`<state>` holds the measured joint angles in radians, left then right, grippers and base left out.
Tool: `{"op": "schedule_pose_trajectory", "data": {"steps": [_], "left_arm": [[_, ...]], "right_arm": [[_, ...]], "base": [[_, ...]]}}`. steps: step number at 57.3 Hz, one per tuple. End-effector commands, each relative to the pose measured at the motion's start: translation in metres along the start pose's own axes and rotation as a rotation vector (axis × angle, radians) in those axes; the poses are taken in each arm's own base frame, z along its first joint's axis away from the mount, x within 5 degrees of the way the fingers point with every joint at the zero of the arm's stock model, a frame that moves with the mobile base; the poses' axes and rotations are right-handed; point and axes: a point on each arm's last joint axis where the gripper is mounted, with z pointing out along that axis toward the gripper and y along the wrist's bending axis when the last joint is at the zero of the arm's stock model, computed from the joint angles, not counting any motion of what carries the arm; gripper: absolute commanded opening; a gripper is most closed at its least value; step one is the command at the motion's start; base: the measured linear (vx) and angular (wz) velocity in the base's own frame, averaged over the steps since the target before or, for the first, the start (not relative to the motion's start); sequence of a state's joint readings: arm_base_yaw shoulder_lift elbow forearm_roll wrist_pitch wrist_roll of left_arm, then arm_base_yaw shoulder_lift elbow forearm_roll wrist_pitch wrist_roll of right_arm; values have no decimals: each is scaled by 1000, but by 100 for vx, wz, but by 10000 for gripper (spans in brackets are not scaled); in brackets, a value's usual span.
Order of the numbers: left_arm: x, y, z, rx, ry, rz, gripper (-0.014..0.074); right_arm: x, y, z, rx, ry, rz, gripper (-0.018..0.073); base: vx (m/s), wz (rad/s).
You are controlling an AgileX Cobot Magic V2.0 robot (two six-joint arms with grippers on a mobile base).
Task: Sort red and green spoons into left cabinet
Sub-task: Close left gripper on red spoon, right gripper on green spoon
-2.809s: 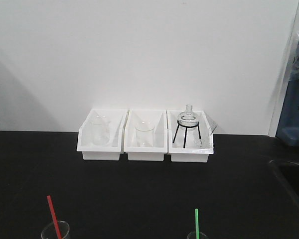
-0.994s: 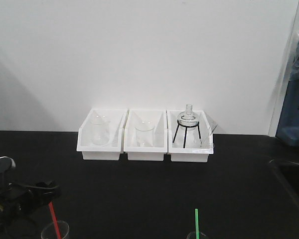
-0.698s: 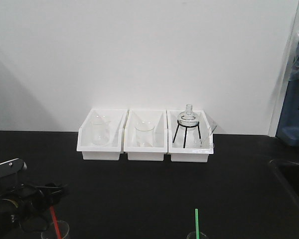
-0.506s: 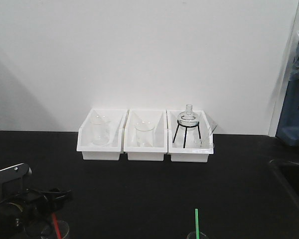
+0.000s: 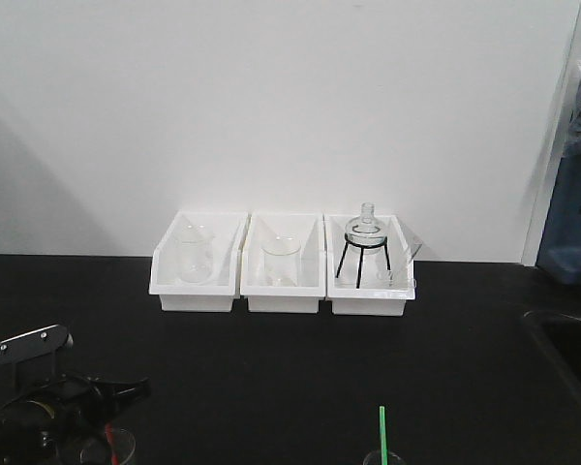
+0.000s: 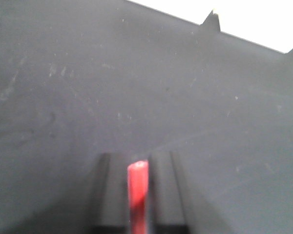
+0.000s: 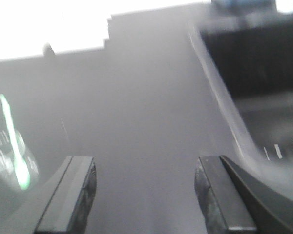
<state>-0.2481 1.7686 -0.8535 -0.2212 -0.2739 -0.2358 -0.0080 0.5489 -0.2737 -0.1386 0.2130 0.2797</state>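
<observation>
Grab stage: left end effector (image 6: 136, 158) looks pinched narrow on the red spoon (image 6: 137, 195), which stands in a glass (image 5: 116, 448) on the counter (image 5: 290, 368). Right end effector (image 7: 144, 195) gapes wide, green spoon (image 7: 12, 141) untouched. Next, I'd guess: left stays on the red spoon while right goes to the green one. No cabinet in view.

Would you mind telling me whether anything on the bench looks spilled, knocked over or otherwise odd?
Nothing stands out. The three white bins sit in a straight row with their glassware inside, the green spoon stands upright, and the red spoon sits between the left claw fingers.
</observation>
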Motion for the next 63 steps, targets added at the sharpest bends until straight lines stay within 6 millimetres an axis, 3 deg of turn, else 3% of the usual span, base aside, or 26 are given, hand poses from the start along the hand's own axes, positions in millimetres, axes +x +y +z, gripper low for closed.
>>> {"op": "schedule_pose_trajectory", "data": {"steps": [1,14,24,30,40,51,63], "left_arm": [[-27,-12,-11,56,-153,-7,15],[-27,-12,-11,56,-154,-7,-8],[-27,-12,-11,56,-154,-7,-8],[-27,-12,-11,56,-154,-7,-8],[-27,-12,-11,56,-154,-7,-8],[-27,-12,-11,56,-154,1,-8],[-27,-12,-11,56,-154,1,-7]], "right_arm": [[-22,6,6,-42,-143,-36,475],[-25,11,49,-92,-164,-25,463],[-30,28,86,-254,-244,-137,463],[-29,42,112,-392,-196,-155,463],[-30,50,152,-483,-107,-78,463],[-33,66,178,-575,-97,-98,463],[-28,103,199,-600,-11,-186,463]], "base": [[0,0],[0,0],[0,0],[0,0],[0,0],[0,0],[0,0]]}}
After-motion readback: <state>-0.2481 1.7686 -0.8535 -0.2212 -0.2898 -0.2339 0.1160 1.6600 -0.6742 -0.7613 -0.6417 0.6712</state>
